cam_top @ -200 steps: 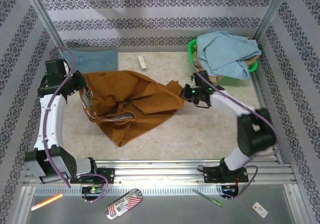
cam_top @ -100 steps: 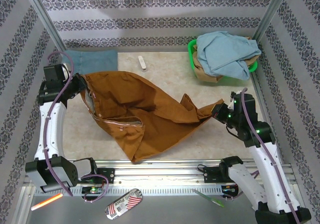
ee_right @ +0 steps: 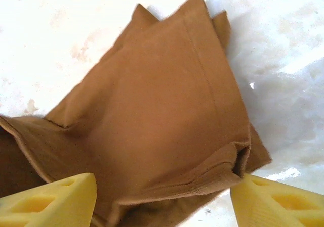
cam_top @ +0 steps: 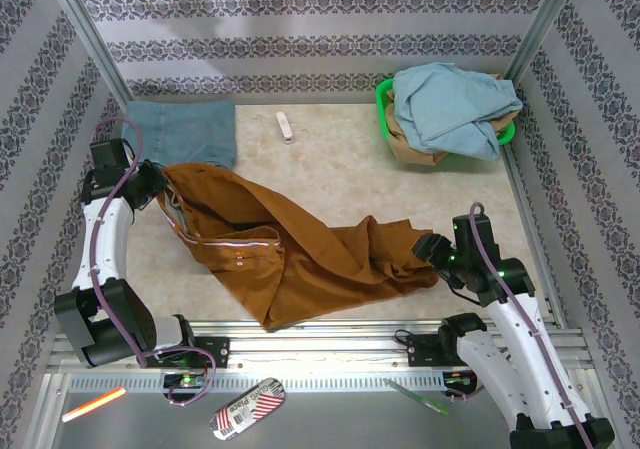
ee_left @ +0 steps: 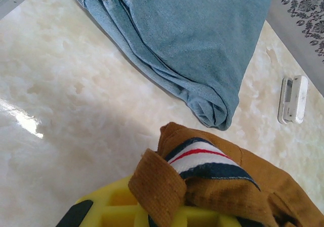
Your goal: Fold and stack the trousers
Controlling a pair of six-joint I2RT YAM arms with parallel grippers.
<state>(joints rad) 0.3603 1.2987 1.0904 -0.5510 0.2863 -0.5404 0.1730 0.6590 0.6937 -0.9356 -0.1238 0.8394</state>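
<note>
The trousers (cam_top: 300, 249), a soft rust-brown cotton, are lying in a long rumpled band from the middle left of the overhead frame down to the lower right, creased and partly doubled over, with a pale striped lining and small pale buttons showing along the open waist. The left gripper (cam_top: 160, 184) is pinching the waistband with its jaws closed tight; in the left wrist view, white, red and dark stripes are peeking out of the bunched cloth above a yellow finger (ee_left: 152, 214), most of which is being cut off by the lower edge. The right gripper (cam_top: 428, 247) is standing wide over the leg hem, its yellow fingers (ee_right: 55, 199) sitting in the two lower corners of the right wrist view with the flat, stitched hem lying loose between them. The table (cam_top: 330, 159) is showing a glossy, mottled cream surface that is catching glare. A folded denim-blue cloth (cam_top: 185, 129) is resting at the upper left beside the waist, and a small white object (cam_top: 285, 127), too small to identify, is lying near it. At the upper right, a green basket (cam_top: 382, 104) is holding a crumpled light-blue cloth (cam_top: 455, 104) that is covering most of its rim. Patterned striped wallpaper (cam_top: 300, 44) is enclosing the space.
</note>
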